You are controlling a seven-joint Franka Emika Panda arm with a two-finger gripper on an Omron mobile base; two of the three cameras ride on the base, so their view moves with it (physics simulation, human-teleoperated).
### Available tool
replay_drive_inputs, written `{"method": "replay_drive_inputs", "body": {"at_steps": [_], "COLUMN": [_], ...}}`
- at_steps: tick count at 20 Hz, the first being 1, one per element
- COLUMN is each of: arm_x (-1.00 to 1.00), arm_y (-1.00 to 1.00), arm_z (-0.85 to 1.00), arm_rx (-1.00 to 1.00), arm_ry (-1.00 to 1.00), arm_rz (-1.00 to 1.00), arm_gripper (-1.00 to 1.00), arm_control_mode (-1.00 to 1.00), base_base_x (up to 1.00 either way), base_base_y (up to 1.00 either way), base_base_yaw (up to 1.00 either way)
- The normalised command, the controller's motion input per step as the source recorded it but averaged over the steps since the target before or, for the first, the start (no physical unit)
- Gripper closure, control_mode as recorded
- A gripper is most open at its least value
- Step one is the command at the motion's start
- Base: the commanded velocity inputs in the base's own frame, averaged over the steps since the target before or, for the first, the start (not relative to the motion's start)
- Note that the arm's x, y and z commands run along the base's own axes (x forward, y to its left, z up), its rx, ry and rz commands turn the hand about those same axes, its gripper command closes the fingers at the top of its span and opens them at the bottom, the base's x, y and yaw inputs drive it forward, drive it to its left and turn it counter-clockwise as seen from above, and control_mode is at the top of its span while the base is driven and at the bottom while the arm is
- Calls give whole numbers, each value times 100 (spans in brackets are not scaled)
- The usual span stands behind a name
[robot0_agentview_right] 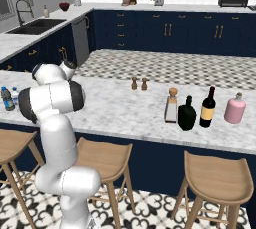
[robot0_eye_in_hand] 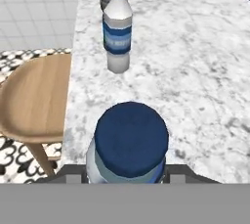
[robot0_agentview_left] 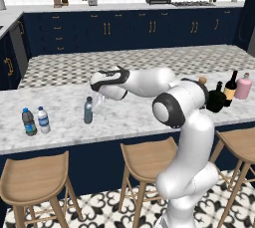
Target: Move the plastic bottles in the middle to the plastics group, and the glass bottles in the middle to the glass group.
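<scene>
marble counter (robot0_agentview_left: 139,117) runs across the dark-blue kitchen, with wooden stools (robot0_agentview_left: 147,160) along its near edge. we see the gripper (robot0_agentview_left: 99,103) beside the slim blue-grey water bottle (robot0_agentview_left: 88,110), which stands upright mid-counter; from the hand view its blue cap (robot0_eye_in_hand: 131,139) sits right at our fingers, but we cannot tell whether they grip it. left of it stand the dark grey bottle (robot0_agentview_left: 29,122) and blue-capped white bottle (robot0_agentview_left: 44,120). far right stand the cork-stoppered bottle (robot0_agentview_right: 171,105), black flask (robot0_agentview_right: 187,114), wine bottle (robot0_agentview_right: 208,107) and pink bottle (robot0_agentview_right: 235,108).
</scene>
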Motion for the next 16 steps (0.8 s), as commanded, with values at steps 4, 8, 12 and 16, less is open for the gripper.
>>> {"method": "replay_drive_inputs", "body": {"at_steps": [4,8,12,16], "arm_x": [9,13,30,21], "arm_y": [63,67,61,41], "arm_z": [-2,-9,-7,-4], "arm_rx": [0,0,0,0], "arm_ry": [2,0,1,4], "arm_rz": [21,20,19,13], "arm_gripper": [100,100,100,100], "arm_control_mode": [-100,-100,-100,-100], "base_base_x": [0,0,0,0], "base_base_y": [0,0,0,0], "base_base_yaw": [0,0,0,0]}}
